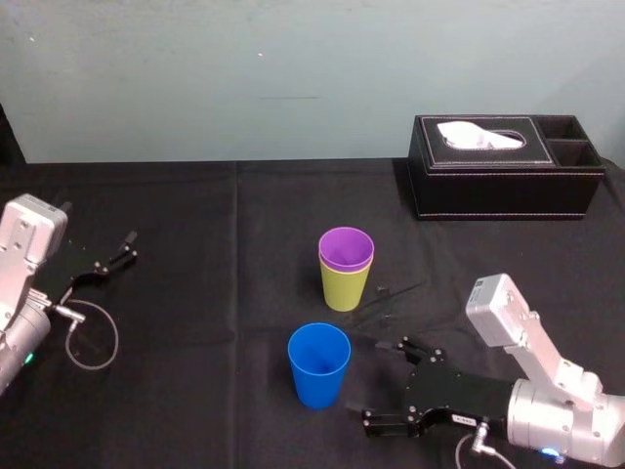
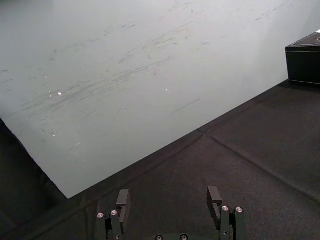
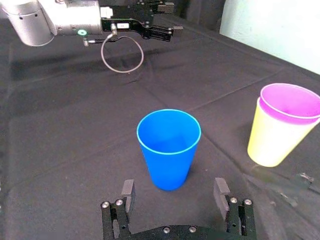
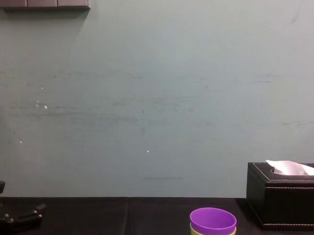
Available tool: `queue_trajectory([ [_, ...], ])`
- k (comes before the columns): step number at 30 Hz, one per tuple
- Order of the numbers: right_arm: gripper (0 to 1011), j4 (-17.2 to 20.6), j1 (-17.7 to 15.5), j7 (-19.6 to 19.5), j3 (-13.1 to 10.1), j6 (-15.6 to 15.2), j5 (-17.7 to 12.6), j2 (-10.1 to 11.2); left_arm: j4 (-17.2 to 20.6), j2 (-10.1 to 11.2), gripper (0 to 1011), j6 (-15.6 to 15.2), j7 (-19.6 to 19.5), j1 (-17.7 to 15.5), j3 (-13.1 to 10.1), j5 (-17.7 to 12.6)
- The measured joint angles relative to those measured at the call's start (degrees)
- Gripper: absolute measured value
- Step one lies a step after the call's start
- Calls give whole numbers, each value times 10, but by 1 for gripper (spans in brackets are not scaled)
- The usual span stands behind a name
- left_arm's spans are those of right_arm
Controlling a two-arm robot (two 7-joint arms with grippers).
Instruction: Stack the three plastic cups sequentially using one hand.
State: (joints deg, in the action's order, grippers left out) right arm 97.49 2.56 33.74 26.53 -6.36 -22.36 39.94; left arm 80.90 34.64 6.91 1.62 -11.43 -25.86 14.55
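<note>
Right claw, fingers apart, over black cloth; pale wall behind.

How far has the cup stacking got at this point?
Done: the purple cup sits nested in the yellow-green cup. In hand: nothing; the right gripper is open beside the blue cup, not touching it. To do: adding the blue cup to the stack. The left gripper is parked at far left.

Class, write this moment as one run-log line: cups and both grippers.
stack: purple cup nested in yellow-green cup | blue cup: apart | right gripper: open, beside blue cup | left gripper: open, parked left
</note>
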Motion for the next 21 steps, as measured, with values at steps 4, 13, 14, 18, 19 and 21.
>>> queue_trajectory([
  [4,1003,-5,10,2,9,-5,2,-7,0,0,1011,0,0,0,0,0],
  [13,1003,-25,35,9,26,-18,3,-22,0,0,1011,0,0,0,0,0],
  [14,1003,-26,37,9,27,-19,3,-23,0,0,1011,0,0,0,0,0],
  [18,1003,-31,45,9,33,-21,5,-27,0,0,1011,0,0,0,0,0],
  [19,1003,-33,47,9,35,-22,6,-29,0,0,1011,0,0,0,0,0],
  [21,1003,-34,50,8,37,-23,7,-31,0,0,1011,0,0,0,0,0],
])
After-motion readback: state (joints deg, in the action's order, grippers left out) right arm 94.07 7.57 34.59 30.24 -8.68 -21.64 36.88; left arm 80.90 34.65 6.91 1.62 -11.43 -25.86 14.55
